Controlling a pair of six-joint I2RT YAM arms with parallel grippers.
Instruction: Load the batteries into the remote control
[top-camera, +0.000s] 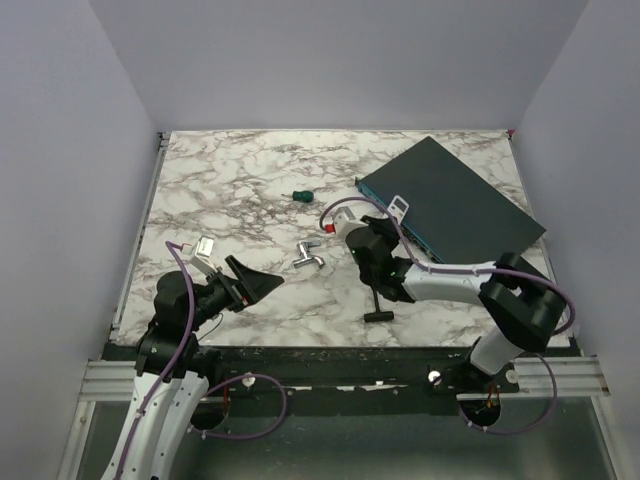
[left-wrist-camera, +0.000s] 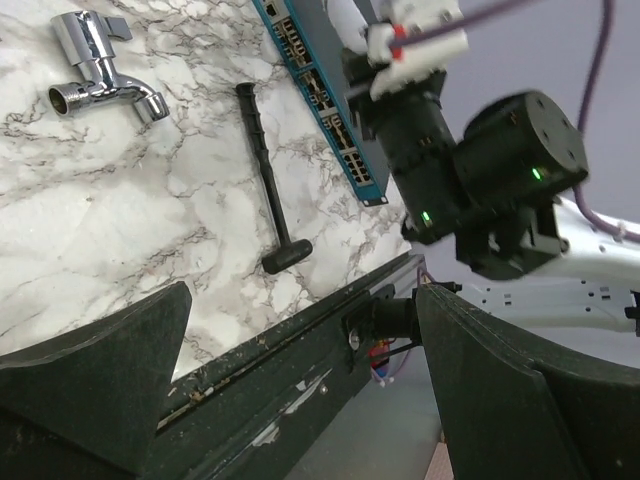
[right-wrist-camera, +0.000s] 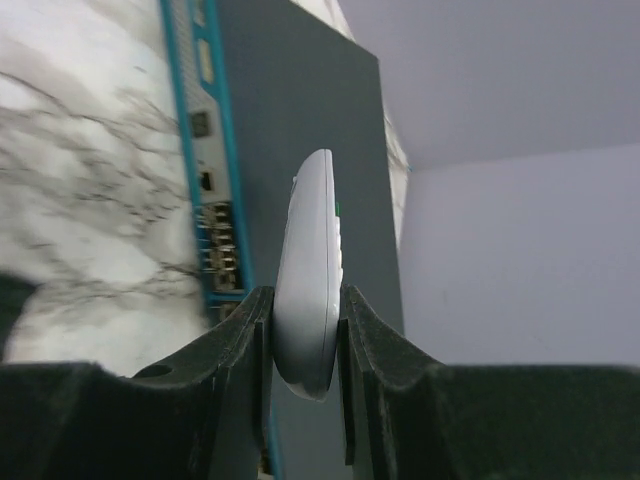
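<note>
Right gripper (right-wrist-camera: 305, 330): clamped on the remote (right-wrist-camera: 312, 270), pads on its two broad faces, thin edge toward the wrist camera.
Remote: seemingly off the table (top-camera: 220, 190), over the port edge of the teal box (top-camera: 450, 200); long axis running straight out along the fingers, away from the wrist.
Left gripper (top-camera: 252, 282): wide open, empty, raised by the near edge.
Between the two: tap (top-camera: 308, 258) and black T-tool (top-camera: 378, 305) lying on the marble; grippers well apart across them.
Battery: none made out in any view (a red speck by the right wrist looks like a cable fitting, not certain).
Key relation: remote to the right of and farther out than the left gripper, in the right arm's hold; left arm free, so likely the one to fetch a battery.
Battery bay: facing side unreadable edge-on.
</note>
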